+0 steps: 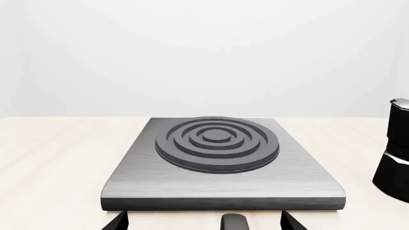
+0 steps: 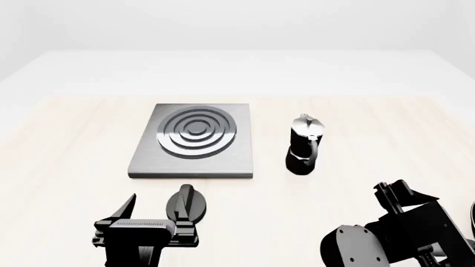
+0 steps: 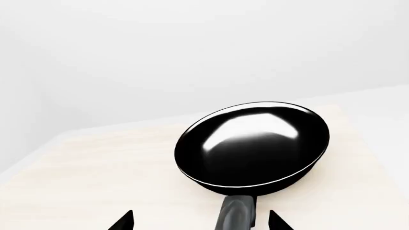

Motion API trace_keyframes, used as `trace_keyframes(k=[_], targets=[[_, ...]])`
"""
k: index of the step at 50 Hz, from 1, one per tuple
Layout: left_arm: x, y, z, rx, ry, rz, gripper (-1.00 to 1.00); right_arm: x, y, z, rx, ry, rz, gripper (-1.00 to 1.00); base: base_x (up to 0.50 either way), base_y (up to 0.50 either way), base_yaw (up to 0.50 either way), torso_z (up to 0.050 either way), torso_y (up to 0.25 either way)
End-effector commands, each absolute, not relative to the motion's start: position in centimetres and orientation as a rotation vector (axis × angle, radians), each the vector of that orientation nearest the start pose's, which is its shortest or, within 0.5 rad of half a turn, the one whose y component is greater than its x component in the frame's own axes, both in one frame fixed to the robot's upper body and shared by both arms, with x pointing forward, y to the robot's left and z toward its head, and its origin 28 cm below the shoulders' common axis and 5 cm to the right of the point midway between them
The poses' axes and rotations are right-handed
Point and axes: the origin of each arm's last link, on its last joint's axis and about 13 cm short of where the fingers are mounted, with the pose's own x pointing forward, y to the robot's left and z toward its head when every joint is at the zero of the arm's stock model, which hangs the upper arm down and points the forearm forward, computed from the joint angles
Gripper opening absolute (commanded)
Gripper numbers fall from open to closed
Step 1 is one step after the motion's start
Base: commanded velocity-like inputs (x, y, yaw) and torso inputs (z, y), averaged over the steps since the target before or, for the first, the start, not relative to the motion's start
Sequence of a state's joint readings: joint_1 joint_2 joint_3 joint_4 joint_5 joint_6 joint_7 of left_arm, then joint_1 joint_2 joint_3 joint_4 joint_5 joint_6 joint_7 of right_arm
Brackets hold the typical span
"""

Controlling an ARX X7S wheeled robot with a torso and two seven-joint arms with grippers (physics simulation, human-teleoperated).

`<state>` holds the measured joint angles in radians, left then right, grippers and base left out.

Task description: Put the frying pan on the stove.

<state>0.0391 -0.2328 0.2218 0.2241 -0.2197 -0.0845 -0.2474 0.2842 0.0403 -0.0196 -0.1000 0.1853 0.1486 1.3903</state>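
Observation:
The frying pan (image 3: 252, 146) is round, glossy black and shiny inside; it lies on the pale wooden table in the right wrist view. Its long handle (image 3: 238, 213) reaches back between the spread jaws of my right gripper (image 3: 200, 221), which is open and not touching it. In the head view the right gripper (image 2: 399, 192) is at the lower right and the pan is partly in view at the right border. The stove (image 2: 194, 142) is a flat grey plate with dark rings, left of centre. My left gripper (image 1: 204, 223) is open just before the stove's near edge (image 1: 223, 196).
A black-and-silver moka pot (image 2: 306, 146) stands upright to the right of the stove, also at the left wrist view's edge (image 1: 393, 153). A small black knob (image 2: 187, 203) lies on the table (image 2: 67, 167) between the left gripper's jaws (image 1: 234, 221).

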Motion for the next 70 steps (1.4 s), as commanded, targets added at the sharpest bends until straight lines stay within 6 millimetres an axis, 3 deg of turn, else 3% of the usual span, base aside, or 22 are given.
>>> trace_keyframes(k=[1, 31, 70], targets=[[19.7, 20.6, 4.1, -0.012, -0.043, -0.016, 1.0, 28.4, -9.8, 9.5, 0.292, -0.103, -1.347, 1.0, 0.0, 0.0, 0.0, 0.0, 0.0], [19.8, 20.7, 4.0, -0.016, -0.041, -0.012, 1.0, 29.4, -10.8, 10.3, 0.315, -0.015, -1.37, 1.0, 0.0, 0.0, 0.0, 0.0, 0.0], [19.8, 20.7, 4.1, -0.022, -0.039, -0.014, 1.0, 30.2, -11.8, 8.6, 0.29, 0.137, -1.393, 1.0, 0.0, 0.0, 0.0, 0.0, 0.0]])
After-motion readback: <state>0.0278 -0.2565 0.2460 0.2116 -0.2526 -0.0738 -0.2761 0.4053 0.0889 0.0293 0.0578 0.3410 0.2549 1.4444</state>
